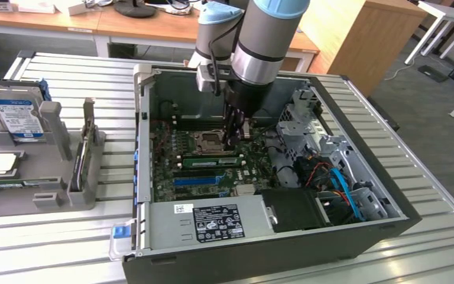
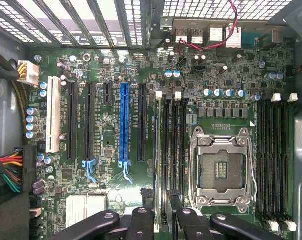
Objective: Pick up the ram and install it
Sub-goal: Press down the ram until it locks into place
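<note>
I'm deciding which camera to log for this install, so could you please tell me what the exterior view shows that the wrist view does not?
Exterior view: the arm, the hard drive in its grey holder at that view's left, the power supply, and the green ram along the memory slots near the gripper. Wrist view: the white slot, the coloured wire bundle, and open fingers either side of a memory slot. Both: the CPU socket and blue slot.

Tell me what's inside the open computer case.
Motherboard with an empty processor socket, the ram standing in a slot beside it, and a power supply. The hand hangs over the board. Whatever lies under the power supply is covered.
</note>
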`<action>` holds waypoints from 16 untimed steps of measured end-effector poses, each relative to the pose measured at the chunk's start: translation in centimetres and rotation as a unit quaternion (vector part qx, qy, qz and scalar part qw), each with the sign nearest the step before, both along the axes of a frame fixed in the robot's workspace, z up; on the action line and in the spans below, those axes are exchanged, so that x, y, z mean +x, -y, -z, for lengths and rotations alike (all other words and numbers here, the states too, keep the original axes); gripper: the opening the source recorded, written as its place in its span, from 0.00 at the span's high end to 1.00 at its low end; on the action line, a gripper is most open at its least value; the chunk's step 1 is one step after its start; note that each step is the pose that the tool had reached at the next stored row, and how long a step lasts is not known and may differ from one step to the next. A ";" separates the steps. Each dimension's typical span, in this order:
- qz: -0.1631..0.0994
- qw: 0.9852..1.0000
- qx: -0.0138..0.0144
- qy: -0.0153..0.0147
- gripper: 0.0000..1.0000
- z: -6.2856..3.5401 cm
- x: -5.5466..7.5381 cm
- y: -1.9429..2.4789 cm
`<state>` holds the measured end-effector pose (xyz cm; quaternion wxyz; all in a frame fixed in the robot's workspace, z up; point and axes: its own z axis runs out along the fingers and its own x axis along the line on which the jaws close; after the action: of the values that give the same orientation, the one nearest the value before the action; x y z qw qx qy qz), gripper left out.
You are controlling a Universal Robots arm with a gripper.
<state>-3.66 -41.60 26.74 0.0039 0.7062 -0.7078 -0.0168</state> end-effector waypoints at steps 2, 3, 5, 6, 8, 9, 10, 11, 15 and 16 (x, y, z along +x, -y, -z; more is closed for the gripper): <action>0.000 1.000 0.000 0.000 0.75 0.00 0.0 0.00; 0.000 1.000 0.000 0.000 0.75 0.00 0.0 0.00; 0.000 1.000 0.000 0.000 0.75 0.00 0.0 0.00; 0.000 1.000 0.000 0.000 0.75 0.00 0.0 0.00; 0.000 1.000 0.000 0.000 0.75 0.00 0.0 0.00; 0.000 1.000 0.000 0.000 0.75 0.00 0.0 0.00; 0.000 1.000 0.000 0.000 0.75 0.00 0.0 0.00; 0.000 1.000 0.000 0.000 0.76 0.00 0.0 0.00; 0.000 1.000 0.000 0.000 0.89 0.00 0.0 0.00; 0.000 1.000 0.000 0.000 0.89 0.00 0.0 0.00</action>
<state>-3.66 -41.60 26.74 0.0039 0.7062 -0.7078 -0.0168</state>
